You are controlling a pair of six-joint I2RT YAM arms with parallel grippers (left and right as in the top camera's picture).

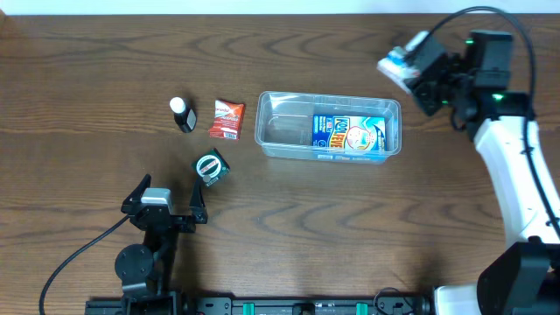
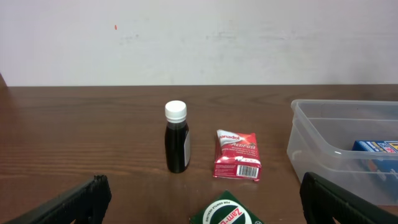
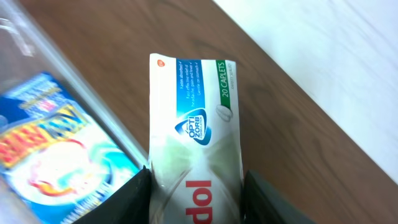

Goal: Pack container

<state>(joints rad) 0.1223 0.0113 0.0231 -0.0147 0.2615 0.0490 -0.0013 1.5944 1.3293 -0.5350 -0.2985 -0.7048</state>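
Over by the far right corner of the table, the right gripper has its fingers clamped on a white carton, one on each long side. On the carton you can read "20 CAPLETS" up a green stripe, an "OPTI ZORB" badge on the blue panel, and red letters ending "dol" down by the fingers. It hangs just beyond the far right corner of the container.

That clear tub lies lengthwise a little right of the table's middle. Its right half holds a blue box lying flat with big yellow lettering that reads "KOOL FEVER"; the left half is bare plastic.

Left of the tub, near its end wall, lies a red pack marked "Panadol Actifast", barcode facing the near edge. Just left of that stands a dark bottle, upright with a white cap, its label turned away. Nearer the near edge sits a green pack showing "Zam-B".

Down at the near edge, left side, the left gripper is spread wide with nothing between its fingers, just short of the green pack.
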